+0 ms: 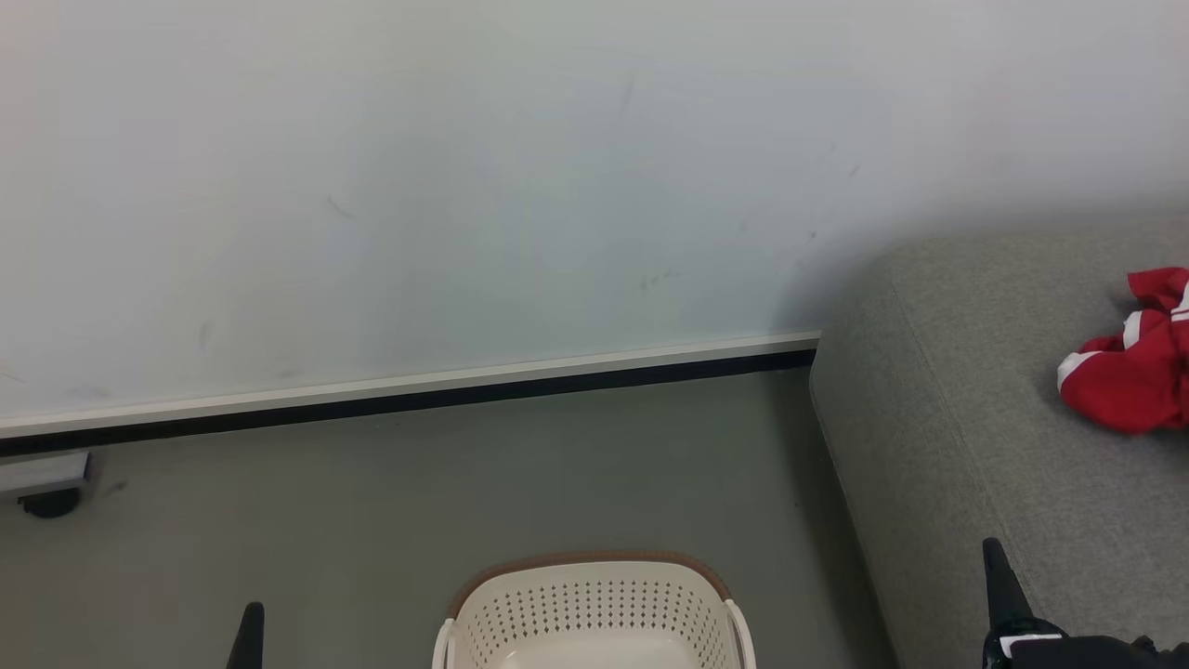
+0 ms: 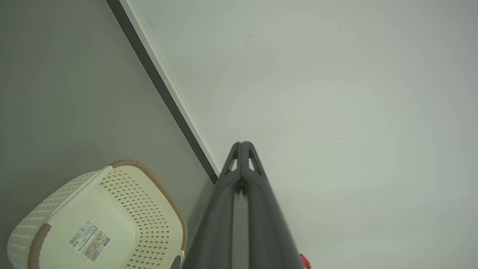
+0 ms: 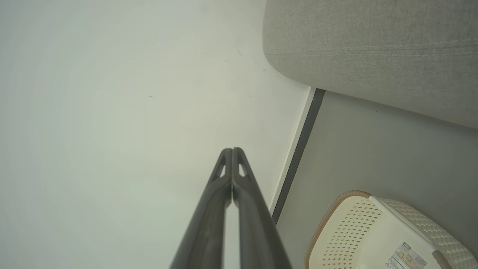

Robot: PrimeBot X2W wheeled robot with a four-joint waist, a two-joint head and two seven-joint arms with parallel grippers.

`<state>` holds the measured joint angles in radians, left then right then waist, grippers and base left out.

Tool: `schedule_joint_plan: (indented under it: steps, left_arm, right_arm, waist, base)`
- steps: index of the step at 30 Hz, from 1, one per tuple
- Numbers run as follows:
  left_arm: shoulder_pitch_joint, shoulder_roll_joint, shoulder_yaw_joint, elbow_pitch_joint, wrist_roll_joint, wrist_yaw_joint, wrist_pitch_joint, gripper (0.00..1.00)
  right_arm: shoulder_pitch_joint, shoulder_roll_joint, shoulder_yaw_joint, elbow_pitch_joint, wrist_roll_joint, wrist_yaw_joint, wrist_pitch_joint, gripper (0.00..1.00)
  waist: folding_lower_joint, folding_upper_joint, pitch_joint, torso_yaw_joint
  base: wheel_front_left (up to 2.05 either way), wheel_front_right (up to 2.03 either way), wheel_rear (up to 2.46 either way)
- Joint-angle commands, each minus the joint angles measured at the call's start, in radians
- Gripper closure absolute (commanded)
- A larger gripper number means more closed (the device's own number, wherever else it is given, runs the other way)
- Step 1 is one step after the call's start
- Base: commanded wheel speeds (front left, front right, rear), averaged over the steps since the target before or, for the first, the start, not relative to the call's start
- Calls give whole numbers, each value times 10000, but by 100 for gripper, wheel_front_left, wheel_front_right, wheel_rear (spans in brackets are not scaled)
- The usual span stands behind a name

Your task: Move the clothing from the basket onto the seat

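Red clothing with white trim (image 1: 1135, 358) lies bunched on the light grey seat (image 1: 985, 390) at the right edge of the head view. The cream basket (image 1: 594, 613) with a brown rim stands on the floor at bottom centre; its bare bottom with a label (image 2: 89, 239) shows, also seen as the basket (image 3: 377, 235) from the right wrist. My left gripper (image 1: 251, 632) is shut with nothing in it, left of the basket, its fingertips (image 2: 242, 146) pressed together. My right gripper (image 1: 999, 571) is shut and empty over the seat's front edge, fingertips (image 3: 232, 152) touching.
A pale wall (image 1: 418, 186) with a white and black baseboard (image 1: 418, 390) runs behind the grey floor (image 1: 372, 502). A dark caster under a pale object (image 1: 46, 488) sits at the far left by the wall.
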<state>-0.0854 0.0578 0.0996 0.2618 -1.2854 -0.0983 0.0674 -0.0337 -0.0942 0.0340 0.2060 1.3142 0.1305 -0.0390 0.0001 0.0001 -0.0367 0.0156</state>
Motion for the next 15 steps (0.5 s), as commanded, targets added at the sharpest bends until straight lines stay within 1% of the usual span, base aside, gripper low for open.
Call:
schedule_joint_plan:
  steps: [1,15]
  left_arm:
    - [-213,8,83,9,-318,-76,75,100]
    - [-405,-27,205,102,-1408,-178,414,100]
  right_arm:
    - [-218,-85,-48,-59,316,4,46,100]
    - [-341,-96,-243,14,1567,4,207,100]
  waist:
    - [-1,-1,17,-7]
    - [-1,-1,137,-57]
  base:
    - [0,0,0]
    - [0,0,0]
